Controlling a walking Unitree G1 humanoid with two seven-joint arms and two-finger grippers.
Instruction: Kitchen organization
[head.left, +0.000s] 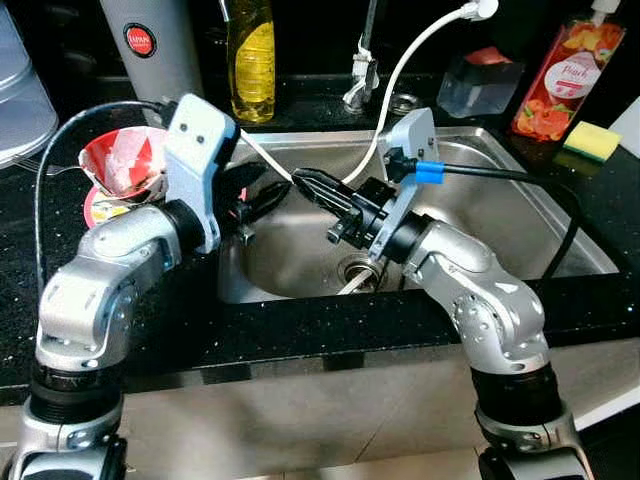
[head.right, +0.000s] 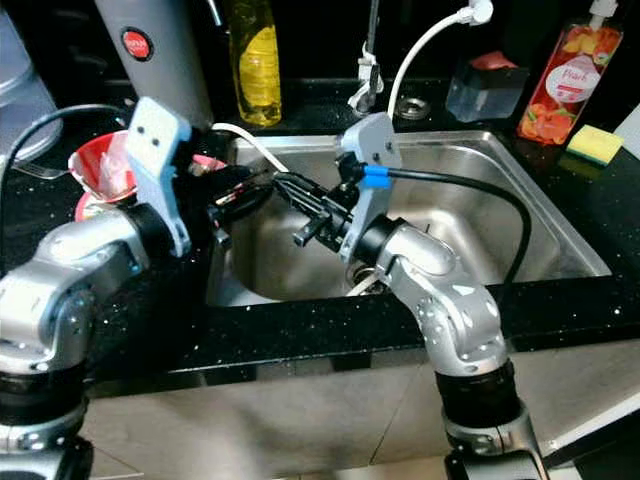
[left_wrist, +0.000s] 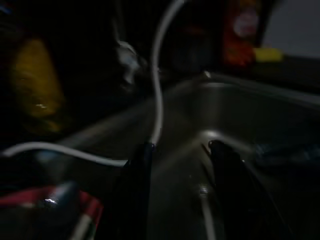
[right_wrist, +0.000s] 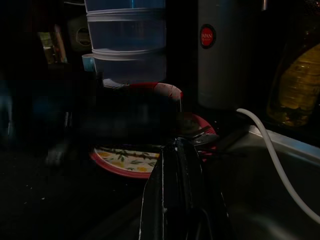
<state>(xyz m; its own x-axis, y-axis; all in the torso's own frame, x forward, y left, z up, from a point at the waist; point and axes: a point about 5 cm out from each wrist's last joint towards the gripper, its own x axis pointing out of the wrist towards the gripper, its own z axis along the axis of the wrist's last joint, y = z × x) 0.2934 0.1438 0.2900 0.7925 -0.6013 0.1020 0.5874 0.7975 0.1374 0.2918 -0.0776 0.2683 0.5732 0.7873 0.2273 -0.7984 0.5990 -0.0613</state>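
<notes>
My left gripper (head.left: 262, 196) hangs over the left rim of the steel sink (head.left: 520, 215), its two black fingers (left_wrist: 227, 167) open with nothing between them. From the right, my right gripper (head.left: 312, 184) reaches across the sink towards it, fingers (right_wrist: 176, 185) pressed shut and apparently empty. The two sets of fingertips almost meet. Behind the left wrist, a crumpled red paper cup (head.left: 125, 160) stands on a flowered red-rimmed plate (right_wrist: 125, 161) on the black counter. A fork (right_wrist: 197, 133) lies on that plate.
A white hose (head.left: 405, 62) curves from the tap (head.left: 362, 70) across the sink to the left counter. Along the back stand a silver flask (head.left: 150, 45), yellow soap bottle (head.left: 251, 60), clear box (head.left: 475, 82), peach bottle (head.left: 565, 80) and yellow sponge (head.left: 592, 140). The drain (head.left: 355, 268) sits below the grippers.
</notes>
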